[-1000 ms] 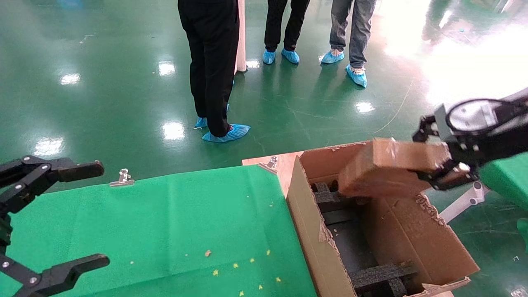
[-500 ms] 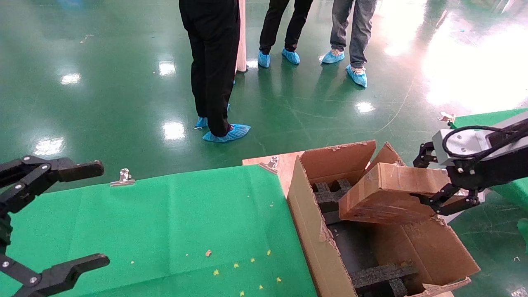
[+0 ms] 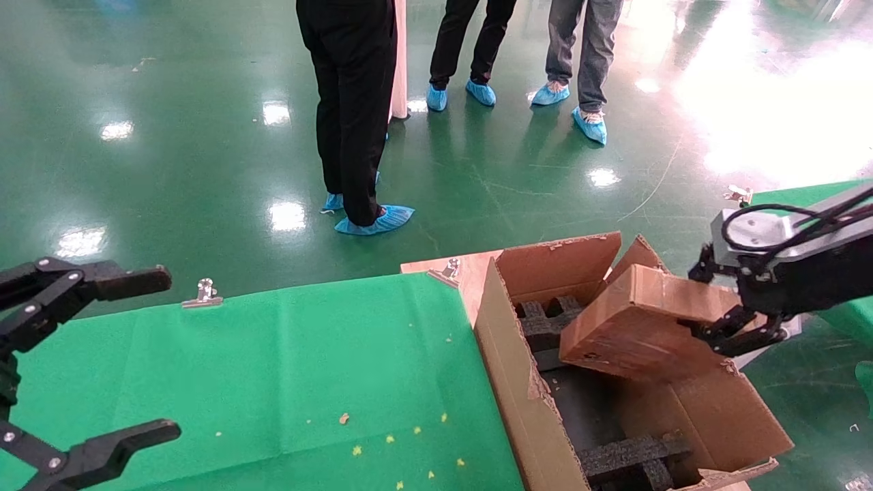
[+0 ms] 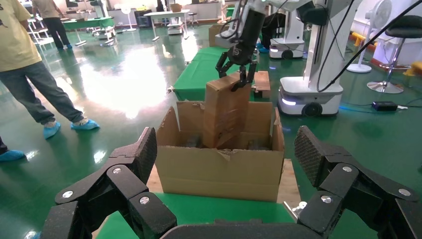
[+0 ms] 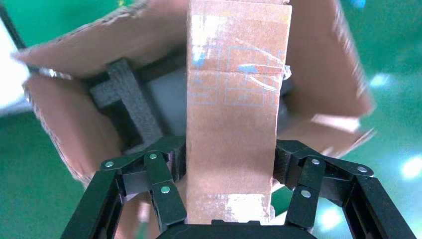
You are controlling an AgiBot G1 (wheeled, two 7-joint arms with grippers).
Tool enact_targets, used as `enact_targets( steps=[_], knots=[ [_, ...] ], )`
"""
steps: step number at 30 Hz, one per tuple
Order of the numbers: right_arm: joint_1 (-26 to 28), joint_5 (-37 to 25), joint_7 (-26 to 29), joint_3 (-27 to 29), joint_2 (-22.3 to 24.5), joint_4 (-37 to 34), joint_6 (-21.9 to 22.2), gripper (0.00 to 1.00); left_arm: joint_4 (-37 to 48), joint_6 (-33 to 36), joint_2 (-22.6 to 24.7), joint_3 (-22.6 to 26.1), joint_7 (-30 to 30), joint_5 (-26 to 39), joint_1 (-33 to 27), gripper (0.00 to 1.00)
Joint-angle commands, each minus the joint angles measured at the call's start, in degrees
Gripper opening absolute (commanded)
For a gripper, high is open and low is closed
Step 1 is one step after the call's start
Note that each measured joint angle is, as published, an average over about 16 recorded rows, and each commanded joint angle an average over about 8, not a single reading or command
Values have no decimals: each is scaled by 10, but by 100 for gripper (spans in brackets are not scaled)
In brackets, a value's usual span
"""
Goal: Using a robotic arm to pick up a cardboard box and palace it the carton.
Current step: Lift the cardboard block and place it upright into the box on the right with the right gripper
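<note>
My right gripper (image 3: 716, 322), on the robotic arm (image 3: 798, 266), is shut on one end of the small brown cardboard box (image 3: 634, 331). The box tilts with its far end down inside the open carton (image 3: 508, 368), above black foam blocks (image 3: 542, 331). In the right wrist view the fingers (image 5: 166, 172) clamp both sides of the box (image 5: 234, 99) over the carton (image 5: 318, 59). The left wrist view shows the box (image 4: 226, 112) standing steeply in the carton (image 4: 214, 172). My left gripper (image 3: 169, 353) is open and empty over the green cloth, far left.
A green cloth table (image 3: 286, 368) with metal clips (image 3: 203, 293) lies left of the carton. Three people (image 3: 351, 102) stand on the glossy green floor beyond. Another green table (image 3: 846, 314) is at the right. The carton's right flap (image 3: 723, 416) hangs outward.
My right gripper has come down and back slightly with the box. The box's far end has dipped lower into the carton. The left arm has not moved.
</note>
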Motion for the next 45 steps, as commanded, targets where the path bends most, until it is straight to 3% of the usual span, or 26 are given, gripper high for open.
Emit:
enact_targets(
  steps=[1,10,23,32,45],
  knots=[
    [-11,-2,42,-7,-5,-11,11,0,0,0,0,0,0,0,0,100],
    [-37,-13,277,-26,-2,-13,69,0,0,0,0,0,0,0,0,100],
    [-89,-4,495,-39,15,2,166,0,0,0,0,1,0,0,0,100],
    [-116,-11,550,-48,10,10,213,0,0,0,0,1,0,0,0,100],
    [-165,-21,551,-61,-15,3,266,0,0,0,0,1,1,-1,0,100]
  ],
)
